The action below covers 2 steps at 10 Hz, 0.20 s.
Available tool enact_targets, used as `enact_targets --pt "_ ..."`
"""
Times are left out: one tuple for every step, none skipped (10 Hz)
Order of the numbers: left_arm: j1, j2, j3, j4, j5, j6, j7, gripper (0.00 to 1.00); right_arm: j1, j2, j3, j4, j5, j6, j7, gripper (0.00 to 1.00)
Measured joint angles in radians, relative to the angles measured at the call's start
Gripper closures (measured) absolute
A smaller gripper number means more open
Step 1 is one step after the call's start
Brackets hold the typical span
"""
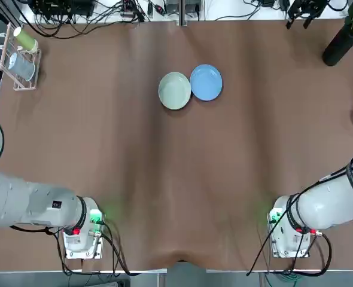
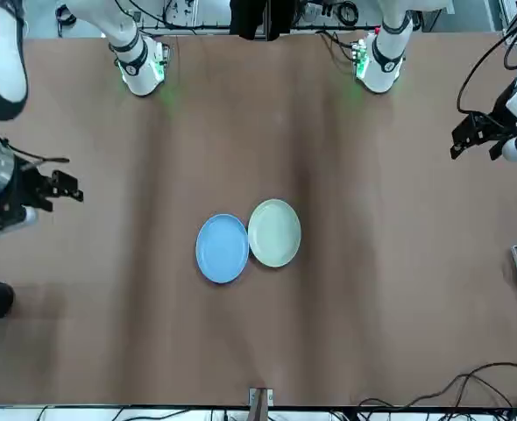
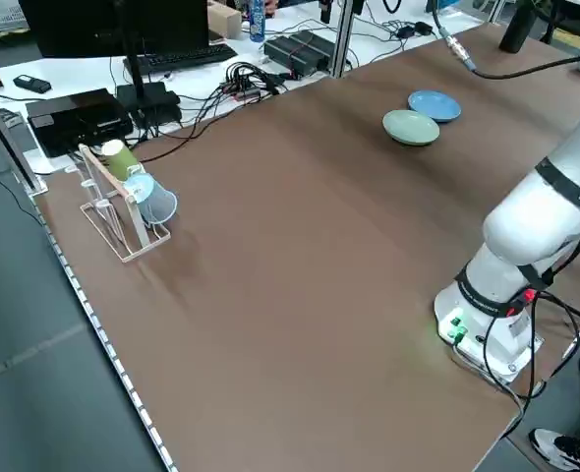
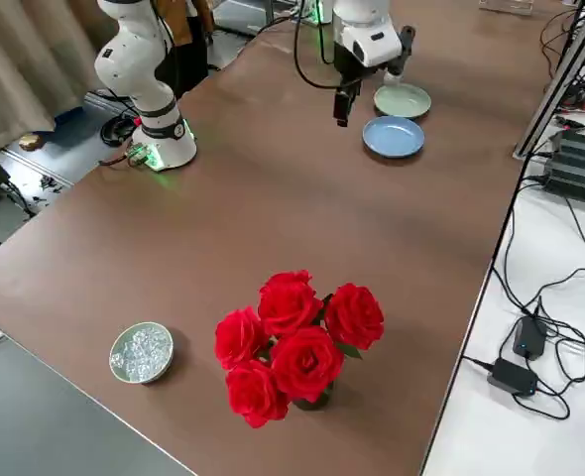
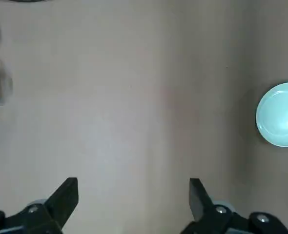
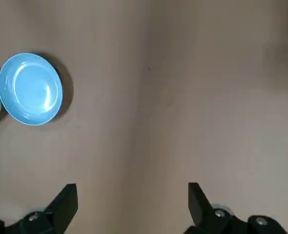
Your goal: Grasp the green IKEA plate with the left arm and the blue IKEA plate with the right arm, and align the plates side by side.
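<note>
**Two plates lie rim to rim as both arms hang back, empty**

The green IKEA plate [image 1: 175,91] and the blue IKEA plate [image 1: 206,82] lie flat on the brown table [image 1: 176,197], rims touching, in the half of the surface toward its far edge and roughly midway between its left and right edges. Seen from overhead, the green plate is on the robot's left and the blue one on its right, set slightly nearer the far edge.

The left gripper [image 5: 133,195] hangs above bare tabletop toward the left edge, its black fingers [image 5: 66,195] spread wide with nothing between them; the green plate shows well off to one side in its wrist camera. The right gripper [image 6: 132,197] is likewise raised over the right side of the table, fingers [image 6: 195,197] parted and empty, with the blue plate well clear of it.

A wire rack [image 1: 21,58] holding cups stands at the far left corner. A bunch of red roses [image 4: 294,342] and a small round dish [image 4: 142,351] sit near the right edge.
</note>
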Motion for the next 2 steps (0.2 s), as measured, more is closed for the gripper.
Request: enact_targets --pt "0.000 0.000 0.000 0.000 0.000 0.000 0.000 0.00 0.000 -0.027 0.000 0.001 -0.030 -0.026 0.048 0.00" --pt "0.000 0.000 0.000 0.000 0.000 0.000 0.000 0.00 0.000 -0.055 0.000 0.002 -0.056 -0.050 0.080 0.00"
